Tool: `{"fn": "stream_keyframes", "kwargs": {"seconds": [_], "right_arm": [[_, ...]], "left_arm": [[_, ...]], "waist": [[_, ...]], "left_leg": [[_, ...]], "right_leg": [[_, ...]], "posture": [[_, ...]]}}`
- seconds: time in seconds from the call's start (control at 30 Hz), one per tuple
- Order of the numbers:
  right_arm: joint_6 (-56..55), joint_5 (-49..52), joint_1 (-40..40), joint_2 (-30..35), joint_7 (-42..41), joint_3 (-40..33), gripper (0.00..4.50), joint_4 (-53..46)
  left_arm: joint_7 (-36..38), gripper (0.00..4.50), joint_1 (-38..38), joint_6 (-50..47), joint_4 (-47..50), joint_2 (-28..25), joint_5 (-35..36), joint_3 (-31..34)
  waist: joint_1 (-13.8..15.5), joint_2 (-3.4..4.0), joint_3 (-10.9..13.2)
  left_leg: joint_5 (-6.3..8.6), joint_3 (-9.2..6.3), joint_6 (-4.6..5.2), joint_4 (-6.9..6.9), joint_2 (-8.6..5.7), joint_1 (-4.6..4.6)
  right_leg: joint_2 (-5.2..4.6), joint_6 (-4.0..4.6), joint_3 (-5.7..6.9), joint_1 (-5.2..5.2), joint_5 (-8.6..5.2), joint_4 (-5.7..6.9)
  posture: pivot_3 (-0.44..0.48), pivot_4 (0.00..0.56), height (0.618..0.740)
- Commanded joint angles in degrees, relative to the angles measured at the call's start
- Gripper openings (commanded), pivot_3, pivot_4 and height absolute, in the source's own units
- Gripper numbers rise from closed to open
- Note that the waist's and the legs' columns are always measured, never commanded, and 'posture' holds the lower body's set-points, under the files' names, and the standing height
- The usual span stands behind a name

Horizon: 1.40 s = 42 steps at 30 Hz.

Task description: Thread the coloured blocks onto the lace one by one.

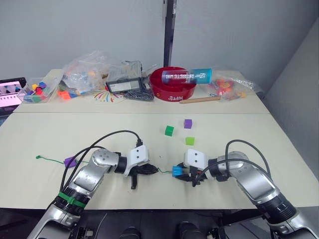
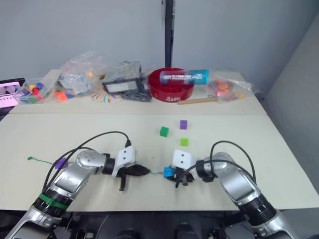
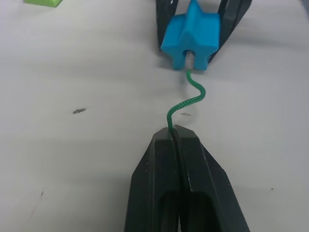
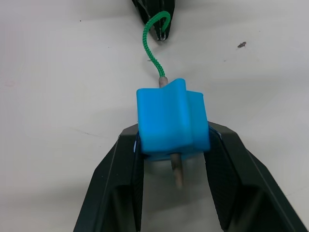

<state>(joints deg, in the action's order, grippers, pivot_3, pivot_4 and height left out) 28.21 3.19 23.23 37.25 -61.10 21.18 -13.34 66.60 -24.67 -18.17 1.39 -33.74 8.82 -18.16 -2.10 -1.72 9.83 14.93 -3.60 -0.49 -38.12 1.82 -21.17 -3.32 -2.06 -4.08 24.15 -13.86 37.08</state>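
Note:
My right gripper (image 4: 173,141) is shut on a blue block (image 4: 171,121) near the table's front middle. The lace (image 3: 186,103), a thin green string, runs from my left gripper (image 3: 175,134), which is shut on it, into the block's hole. Its pale stiff tip (image 4: 177,176) sticks out of the block's far side, between the right fingers. The two grippers face each other, a short gap apart (image 1: 162,172). A purple block (image 1: 70,162) sits on the lace's tail at the left. A dark green block (image 1: 169,130), a purple one (image 1: 188,123) and a light green one (image 1: 190,141) lie loose behind the grippers.
Along the back edge are a red bowl (image 1: 172,82) with a blue tube (image 1: 187,75) lying across it, a wooden stick (image 1: 199,99), a black device (image 1: 124,85) and clear bags of mixed pieces (image 1: 84,72) (image 1: 227,87). Black cables loop over both wrists.

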Motion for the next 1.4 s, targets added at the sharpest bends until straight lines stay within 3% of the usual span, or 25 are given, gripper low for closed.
{"fn": "stream_keyframes", "kwargs": {"seconds": [0.03, 0.4, 0.73, 0.97, 1.4], "right_arm": [[1.0, -0.1, -0.9, 0.7, 0.0, 0.5, 1.28, -0.6], [0.8, -0.3, -0.4, 0.7, -0.1, 0.7, 1.28, 0.1], [0.7, -0.2, -0.1, 0.5, 0.0, 0.7, 1.28, 0.5], [0.8, -0.1, 0.0, 0.3, 0.4, 0.6, 1.28, 0.7], [1.8, 0.3, -0.5, 0.8, 0.9, 0.2, 1.28, -0.2]], "left_arm": [[0.7, 0.00, -0.4, -0.4, 3.7, -0.6, 0.6, 0.0], [-2.2, 0.00, -2.3, 0.1, -0.4, -1.4, -3.9, -0.2], [1.2, 3.16, -2.8, -0.8, 3.7, -3.1, 0.4, 1.3], [-0.1, 3.17, -4.9, 2.8, 2.1, 1.1, 1.1, 1.4], [1.4, 3.17, -5.3, 5.7, -1.4, 1.4, -2.5, -1.9]], "waist": [[0.0, 0.00, 0.0], [0.0, 0.00, 0.0], [-0.1, 0.00, 0.0], [-0.2, 0.00, 0.0], [-0.2, 0.00, 0.0]], "left_leg": [[0.00, 0.00, 0.00, 0.00, 0.00, 0.00], [0.00, 0.00, 0.00, 0.00, 0.00, 0.01], [0.00, 0.00, 0.00, 0.00, 0.00, 0.00], [0.00, 0.00, 0.00, -0.01, 0.00, 0.01], [0.00, -0.01, 0.00, -0.01, 0.00, 0.00]], "right_leg": [[0.00, 0.00, 0.00, 0.00, 0.00, 0.00], [0.01, 0.00, 0.00, -0.01, 0.00, 0.00], [0.01, 0.00, 0.00, 0.00, 0.00, 0.00], [0.01, 0.00, 0.00, -0.01, 0.00, 0.00], [0.01, 0.00, 0.00, 0.00, 0.00, 0.00]], "posture": [[0.000, 0.150, 0.731], [0.000, 0.150, 0.731], [0.000, 0.150, 0.731], [0.000, 0.150, 0.731], [0.000, 0.150, 0.731]]}}
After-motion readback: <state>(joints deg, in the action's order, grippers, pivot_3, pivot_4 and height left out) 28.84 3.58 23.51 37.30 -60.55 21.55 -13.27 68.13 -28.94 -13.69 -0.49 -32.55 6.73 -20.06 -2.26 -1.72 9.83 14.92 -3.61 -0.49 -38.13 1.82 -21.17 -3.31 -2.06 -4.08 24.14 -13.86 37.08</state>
